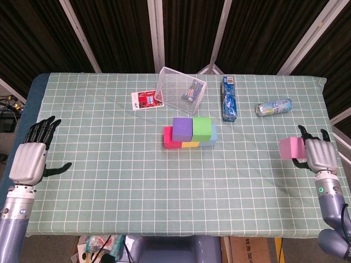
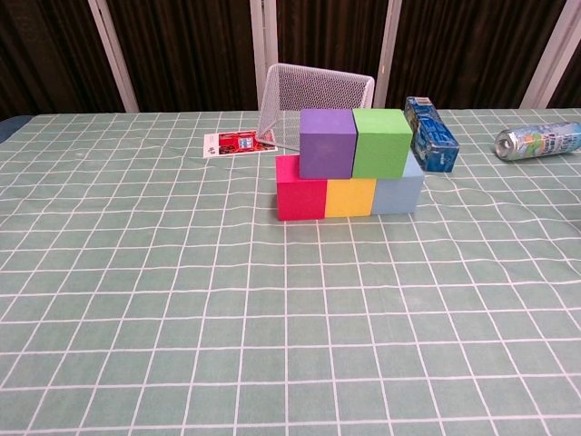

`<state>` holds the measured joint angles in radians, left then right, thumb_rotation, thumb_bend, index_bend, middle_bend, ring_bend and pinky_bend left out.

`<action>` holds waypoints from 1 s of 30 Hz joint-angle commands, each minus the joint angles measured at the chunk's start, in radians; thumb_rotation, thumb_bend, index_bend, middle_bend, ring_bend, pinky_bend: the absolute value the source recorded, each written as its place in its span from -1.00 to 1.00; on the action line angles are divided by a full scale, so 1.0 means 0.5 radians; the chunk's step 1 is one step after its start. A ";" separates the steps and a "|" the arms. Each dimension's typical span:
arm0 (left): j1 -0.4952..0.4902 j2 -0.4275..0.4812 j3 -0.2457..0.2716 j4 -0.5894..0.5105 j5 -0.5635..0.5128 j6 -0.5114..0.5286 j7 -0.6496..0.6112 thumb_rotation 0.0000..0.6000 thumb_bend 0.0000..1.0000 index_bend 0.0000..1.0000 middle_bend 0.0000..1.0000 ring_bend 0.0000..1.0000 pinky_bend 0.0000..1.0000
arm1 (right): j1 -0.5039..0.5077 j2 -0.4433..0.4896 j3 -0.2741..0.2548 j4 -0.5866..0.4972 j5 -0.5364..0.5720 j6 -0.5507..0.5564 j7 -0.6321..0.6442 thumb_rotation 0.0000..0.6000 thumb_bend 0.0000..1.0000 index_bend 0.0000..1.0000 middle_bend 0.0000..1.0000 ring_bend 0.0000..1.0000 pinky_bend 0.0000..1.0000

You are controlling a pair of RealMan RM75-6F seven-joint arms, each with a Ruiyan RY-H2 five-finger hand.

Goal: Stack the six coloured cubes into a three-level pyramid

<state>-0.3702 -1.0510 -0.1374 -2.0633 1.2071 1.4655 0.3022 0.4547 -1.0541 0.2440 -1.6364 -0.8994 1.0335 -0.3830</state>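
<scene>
Mid-table stands a two-level stack: a red cube [image 1: 169, 138], a yellow cube [image 2: 350, 197] and a light blue cube [image 2: 398, 193] in a row, with a purple cube [image 1: 182, 129] and a green cube [image 1: 202, 127] on top. My right hand [image 1: 316, 154] holds a pink cube [image 1: 291, 148] above the table's right side, well right of the stack. At the left edge my left hand [image 1: 33, 155] hangs open, holding nothing. Neither hand shows in the chest view.
A tilted wire basket [image 1: 181, 89] stands just behind the stack, with a red-printed card [image 1: 143, 99] to its left. A blue box [image 1: 229, 98] and a lying can [image 1: 273, 107] sit at the back right.
</scene>
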 commanded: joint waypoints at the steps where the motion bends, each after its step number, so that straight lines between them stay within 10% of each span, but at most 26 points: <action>1: 0.011 0.033 -0.016 -0.007 -0.019 -0.021 -0.042 1.00 -0.75 -1.00 -0.99 -1.00 -0.90 | 0.200 0.191 0.137 -0.295 0.148 0.033 -0.302 1.00 -0.28 -0.91 -0.03 -0.30 -1.00; 10: 0.031 0.140 -0.067 -0.054 -0.058 -0.098 -0.199 1.00 -0.75 -1.00 -0.99 -1.00 -0.90 | 0.762 0.199 0.285 -0.607 0.801 0.080 -0.950 1.00 -0.28 -0.91 -0.03 -0.30 -1.00; 30: 0.046 0.273 -0.110 -0.048 -0.090 -0.263 -0.438 1.00 -0.75 -1.00 -0.99 -1.00 -0.90 | 1.729 -0.452 0.503 -0.325 2.111 0.695 -1.636 1.00 -0.28 -0.91 -0.03 -0.30 -1.00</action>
<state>-0.3470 -0.9169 -0.1913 -2.0885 1.1636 1.3369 0.0863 1.2853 -1.2356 0.4674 -1.8343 0.1123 1.3403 -1.1784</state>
